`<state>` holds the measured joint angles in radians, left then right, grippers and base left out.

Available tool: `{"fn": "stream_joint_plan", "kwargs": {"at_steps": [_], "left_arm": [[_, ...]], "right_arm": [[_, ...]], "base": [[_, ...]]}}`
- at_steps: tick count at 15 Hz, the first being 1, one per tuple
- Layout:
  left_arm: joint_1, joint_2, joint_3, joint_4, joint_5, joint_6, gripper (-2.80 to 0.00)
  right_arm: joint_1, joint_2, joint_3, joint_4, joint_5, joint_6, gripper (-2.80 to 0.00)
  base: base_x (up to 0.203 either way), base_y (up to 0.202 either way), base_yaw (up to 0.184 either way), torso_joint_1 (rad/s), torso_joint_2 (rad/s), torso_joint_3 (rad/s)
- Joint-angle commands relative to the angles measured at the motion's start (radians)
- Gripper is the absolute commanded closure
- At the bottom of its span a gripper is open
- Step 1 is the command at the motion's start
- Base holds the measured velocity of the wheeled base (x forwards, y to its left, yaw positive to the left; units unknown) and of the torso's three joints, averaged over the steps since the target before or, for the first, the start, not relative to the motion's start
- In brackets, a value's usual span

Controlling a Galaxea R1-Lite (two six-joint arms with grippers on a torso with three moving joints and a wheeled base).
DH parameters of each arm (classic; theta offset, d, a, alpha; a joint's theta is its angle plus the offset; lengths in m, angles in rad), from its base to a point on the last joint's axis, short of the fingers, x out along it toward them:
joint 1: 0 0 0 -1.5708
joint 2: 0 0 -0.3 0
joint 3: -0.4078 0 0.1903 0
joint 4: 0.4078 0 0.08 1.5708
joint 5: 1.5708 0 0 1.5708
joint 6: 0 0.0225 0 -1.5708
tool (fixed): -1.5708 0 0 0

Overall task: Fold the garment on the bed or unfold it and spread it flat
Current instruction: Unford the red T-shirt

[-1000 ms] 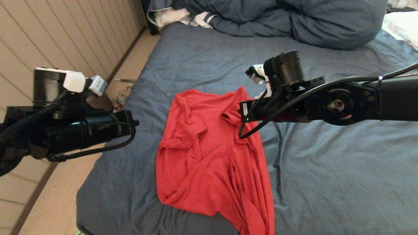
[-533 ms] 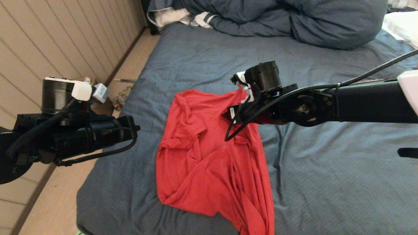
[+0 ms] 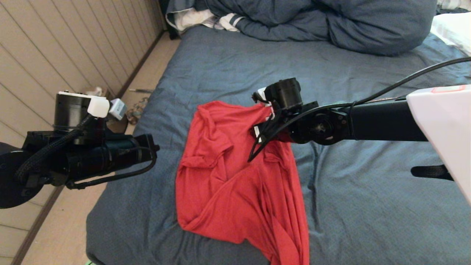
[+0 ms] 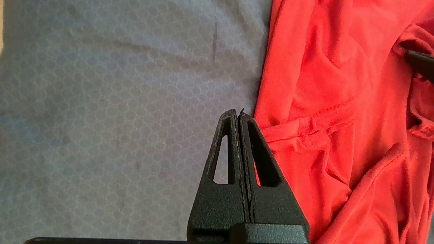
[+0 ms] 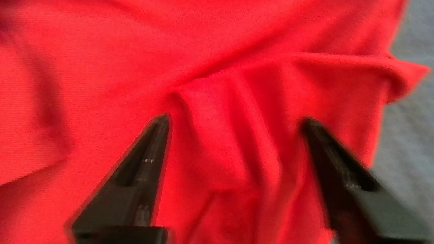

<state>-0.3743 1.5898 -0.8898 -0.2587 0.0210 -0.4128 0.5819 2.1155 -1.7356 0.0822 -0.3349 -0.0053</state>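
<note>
The garment (image 3: 235, 176), a red T-shirt showing only plain red, lies crumpled and twisted in the middle of the bed (image 3: 368, 206). My right arm (image 3: 316, 127) reaches over the shirt's far right part. In the right wrist view the right gripper (image 5: 235, 118) is open just above the garment (image 5: 217, 67), with a raised red fold between its fingers. My left arm (image 3: 92, 154) hangs over the bed's left edge. The left gripper (image 4: 237, 112) is shut and empty, over the blue sheet (image 4: 101, 101) just beside the garment's edge (image 4: 339, 101).
A bunched dark-blue duvet (image 3: 331, 22) and a white striped cloth (image 3: 206, 18) lie at the head of the bed. A white pillow (image 3: 452, 25) shows at the far right. Wooden floor (image 3: 66, 228) and a panelled wall (image 3: 55, 44) run along the bed's left side.
My right arm has reached further left and down, bringing its wrist close over the shirt's far right part. The left arm has sunk a little. The shirt lies as before.
</note>
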Motion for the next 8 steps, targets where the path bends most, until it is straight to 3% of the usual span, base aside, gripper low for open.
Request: {"fn": "stream_joint_plan", "kwargs": {"at_steps": [1, 8], "left_arm": [[0.000, 0.012, 0.005, -0.011, 0.002, -0.003, 0.00], [0.000, 0.015, 0.009, -0.022, 0.000, -0.003, 0.00]], "right_arm": [[0.001, 0.024, -0.020, 0.001, -0.028, -0.009, 0.00], [-0.007, -0.027, -0.026, 0.000, -0.033, -0.008, 0.00]], "base": [[0.000, 0.000, 0.000, 0.000, 0.00, 0.000], [0.000, 0.000, 0.000, 0.000, 0.00, 0.000]]}}
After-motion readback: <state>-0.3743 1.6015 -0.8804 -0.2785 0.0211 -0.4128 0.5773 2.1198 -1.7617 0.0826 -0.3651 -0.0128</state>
